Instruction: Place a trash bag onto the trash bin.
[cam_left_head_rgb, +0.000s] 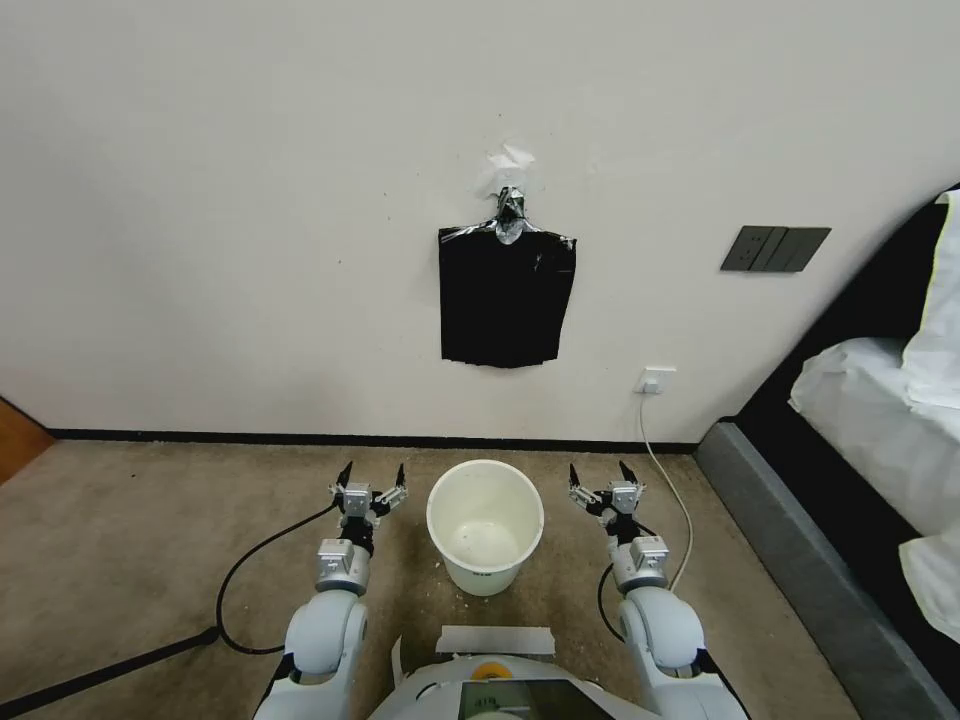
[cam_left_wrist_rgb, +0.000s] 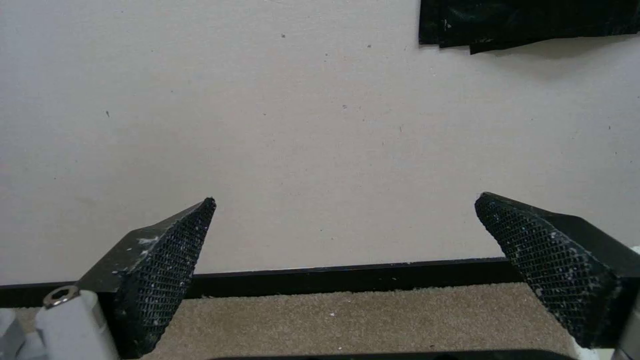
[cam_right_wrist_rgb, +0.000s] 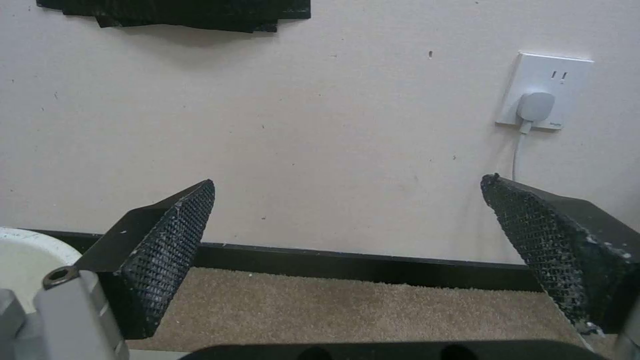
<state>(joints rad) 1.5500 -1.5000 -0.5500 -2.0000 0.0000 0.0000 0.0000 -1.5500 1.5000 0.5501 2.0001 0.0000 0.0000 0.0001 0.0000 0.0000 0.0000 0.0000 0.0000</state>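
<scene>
Bin (cam_left_head_rgb: 486, 525) between left gripper (cam_left_head_rgb: 372, 477); right gripper (cam_left_head_rgb: 602, 474).

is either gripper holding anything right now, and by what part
Nothing is held. The left gripper and right gripper are both open and empty, one on each side of the bin; the bags hang on the wall.

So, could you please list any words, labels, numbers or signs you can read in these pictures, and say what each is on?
None can be read.
White wall socket: tiny marks along its lower edge, too small to read.
Small screen on the robot's chest: faint digits, too blurred to read.
Round cream-white plastic trash bin: greenish marks low on its wall, unreadable.
Flat sheaf of black bags taped to the wall: no print.
</scene>
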